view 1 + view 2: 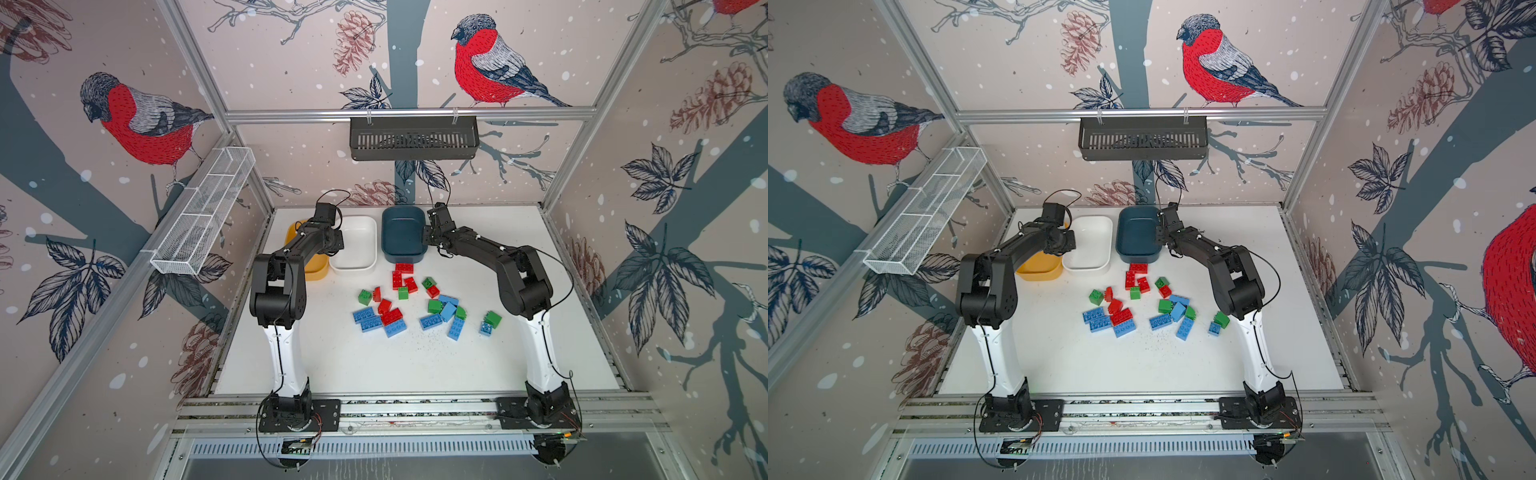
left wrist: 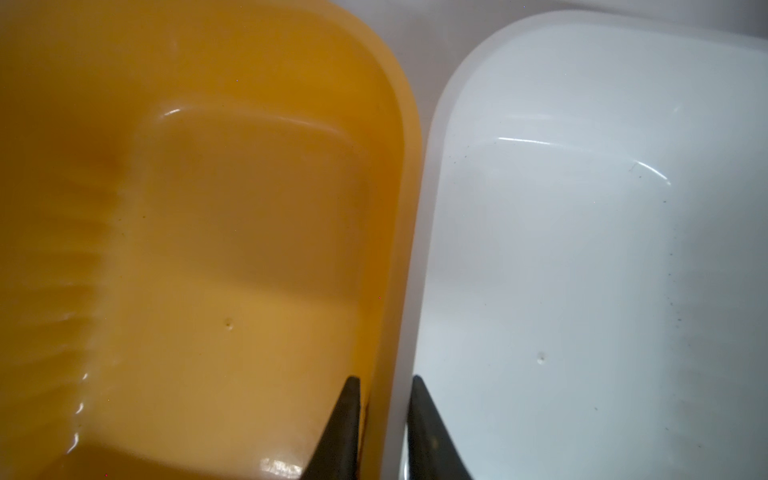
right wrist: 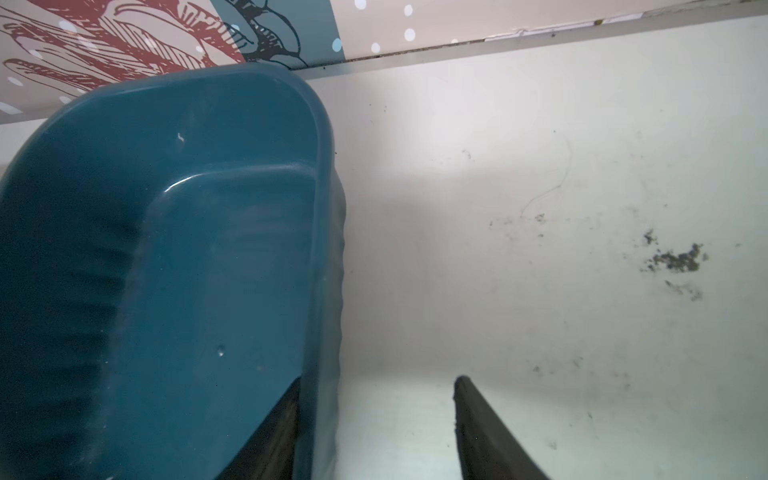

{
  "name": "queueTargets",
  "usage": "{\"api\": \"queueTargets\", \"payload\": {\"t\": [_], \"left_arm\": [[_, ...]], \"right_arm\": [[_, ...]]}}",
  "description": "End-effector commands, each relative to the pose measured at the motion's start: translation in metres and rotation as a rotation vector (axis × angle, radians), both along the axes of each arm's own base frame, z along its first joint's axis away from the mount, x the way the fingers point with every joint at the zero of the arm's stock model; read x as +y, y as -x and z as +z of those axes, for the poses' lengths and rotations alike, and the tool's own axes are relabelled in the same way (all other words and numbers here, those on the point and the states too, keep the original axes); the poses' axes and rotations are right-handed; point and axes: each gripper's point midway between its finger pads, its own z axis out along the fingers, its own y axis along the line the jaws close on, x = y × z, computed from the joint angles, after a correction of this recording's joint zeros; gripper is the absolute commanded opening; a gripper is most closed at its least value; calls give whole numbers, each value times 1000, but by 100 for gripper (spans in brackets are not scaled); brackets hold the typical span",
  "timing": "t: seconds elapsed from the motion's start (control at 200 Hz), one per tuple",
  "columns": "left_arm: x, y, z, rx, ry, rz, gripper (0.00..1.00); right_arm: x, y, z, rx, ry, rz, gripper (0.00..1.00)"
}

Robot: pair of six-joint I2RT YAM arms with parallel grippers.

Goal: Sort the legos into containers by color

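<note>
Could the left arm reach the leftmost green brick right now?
Probably not yet: the left gripper is shut across the yellow tub and white tub rims. Once it lets go, nothing stands before the green brick.

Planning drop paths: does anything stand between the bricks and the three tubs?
Nothing on the table does: the bricks lie just in front of them. Only the arms' own tools sit there: the left tool straddles the yellow tub and white tub walls, the right tool the blue tub wall.
</note>
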Motion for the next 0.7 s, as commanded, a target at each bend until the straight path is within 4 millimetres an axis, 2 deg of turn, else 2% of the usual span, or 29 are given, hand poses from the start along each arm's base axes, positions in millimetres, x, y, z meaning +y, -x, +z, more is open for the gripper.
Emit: {"api": "queueTargets", "payload": {"t": [0.0,0.21,0.33,0.48,0.695], "left_arm": [[-5,3,-3,22,-6,-2,19],[-27,0,2,8,-7,-11,16],[-53,-3,7,-13,6,-47,16],[-86,-6,4,-14,58,-87,16],[-132,-4,1,-9,65,-139,15]], "right_arm": [[-13,4,-1,-7,96,-9,48],[-37,15,9,-28,201,-20,36],[-54,25,12,-34,252,-16,32],[-71,42,10,-35,280,38,31],[-114,60,16,-42,346,62,29]]}}
